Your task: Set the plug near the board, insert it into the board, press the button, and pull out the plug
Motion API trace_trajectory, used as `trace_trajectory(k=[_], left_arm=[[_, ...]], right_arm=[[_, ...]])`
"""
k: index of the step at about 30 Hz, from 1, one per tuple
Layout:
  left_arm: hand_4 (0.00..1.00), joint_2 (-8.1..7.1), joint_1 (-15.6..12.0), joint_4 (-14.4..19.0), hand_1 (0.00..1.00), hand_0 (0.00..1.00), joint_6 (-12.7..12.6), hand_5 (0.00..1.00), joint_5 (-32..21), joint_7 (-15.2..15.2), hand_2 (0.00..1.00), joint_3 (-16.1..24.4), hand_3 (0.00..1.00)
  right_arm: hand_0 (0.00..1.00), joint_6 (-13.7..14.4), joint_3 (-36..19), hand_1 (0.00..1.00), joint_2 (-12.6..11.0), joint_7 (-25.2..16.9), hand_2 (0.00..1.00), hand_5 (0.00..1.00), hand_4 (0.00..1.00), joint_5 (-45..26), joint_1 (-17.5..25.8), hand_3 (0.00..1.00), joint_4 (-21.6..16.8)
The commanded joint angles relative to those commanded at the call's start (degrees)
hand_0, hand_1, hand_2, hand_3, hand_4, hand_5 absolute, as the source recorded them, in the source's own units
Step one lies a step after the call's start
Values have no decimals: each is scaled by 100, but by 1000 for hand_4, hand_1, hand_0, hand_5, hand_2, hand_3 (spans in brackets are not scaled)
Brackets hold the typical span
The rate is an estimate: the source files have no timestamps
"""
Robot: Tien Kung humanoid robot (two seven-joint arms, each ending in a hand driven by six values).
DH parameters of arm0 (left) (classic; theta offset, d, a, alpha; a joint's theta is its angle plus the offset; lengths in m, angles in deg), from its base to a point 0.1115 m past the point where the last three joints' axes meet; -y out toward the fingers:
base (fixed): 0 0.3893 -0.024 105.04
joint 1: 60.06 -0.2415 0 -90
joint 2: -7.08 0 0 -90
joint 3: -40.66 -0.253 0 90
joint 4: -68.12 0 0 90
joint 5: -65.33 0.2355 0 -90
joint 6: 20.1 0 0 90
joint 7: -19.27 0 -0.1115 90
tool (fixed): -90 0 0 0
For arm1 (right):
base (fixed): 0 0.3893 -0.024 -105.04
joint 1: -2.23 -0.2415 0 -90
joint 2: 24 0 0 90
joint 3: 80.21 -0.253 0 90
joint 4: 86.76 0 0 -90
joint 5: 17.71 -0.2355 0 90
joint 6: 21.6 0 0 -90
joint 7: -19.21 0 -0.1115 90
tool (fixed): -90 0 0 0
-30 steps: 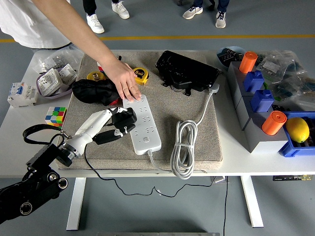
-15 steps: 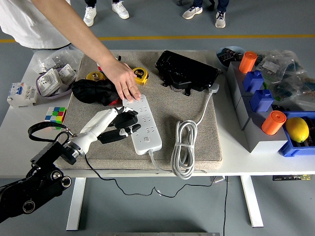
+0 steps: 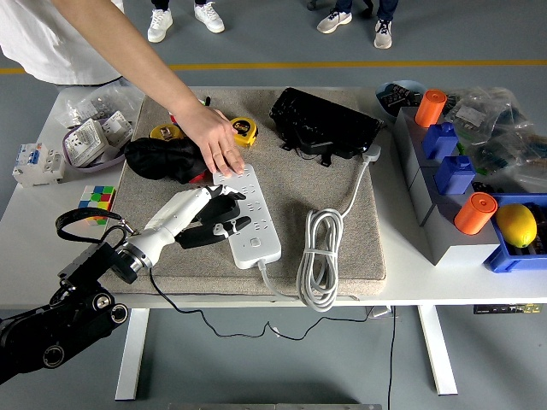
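A white power strip point(image 3: 256, 243) lies on the grey mat point(image 3: 342, 184), running from far left to near right. A person's hand point(image 3: 218, 141) rests flat on its far end. My left hand point(image 3: 218, 219) reaches in from the lower left, fingers curled around a black plug point(image 3: 226, 207). The plug sits at the strip's left edge, over its middle sockets; I cannot tell whether its pins are in. The plug's thin black cord point(image 3: 184, 309) trails off the table's front edge. No right arm shows.
A coiled white cable point(image 3: 318, 256) lies right of the strip. A black cloth point(image 3: 158, 160), a yellow tape measure point(image 3: 245, 128) and a black bag point(image 3: 325, 124) sit behind it. A colour cube point(image 3: 97, 200) is left of the mat; grey bins point(image 3: 444, 226) stand at right.
My left hand has kept the plug about in place, at the strip's left edge. The person's hand has stayed on the strip's far end.
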Motion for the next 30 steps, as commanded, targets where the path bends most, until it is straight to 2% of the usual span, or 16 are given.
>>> trace_trajectory(k=[15, 30], left_arm=[[894, 127, 213, -125, 756, 746, 69, 956, -22, -127, 740, -188, 722], [895, 80, 176, -169, 751, 735, 72, 958, -105, -113, 736, -212, 717]], right_arm=[[622, -1, -24, 666, 0, -5, 682, 524, 998, 5, -14, 591, 1], [621, 6, -30, 666, 4, -25, 682, 523, 998, 1, -12, 591, -3]])
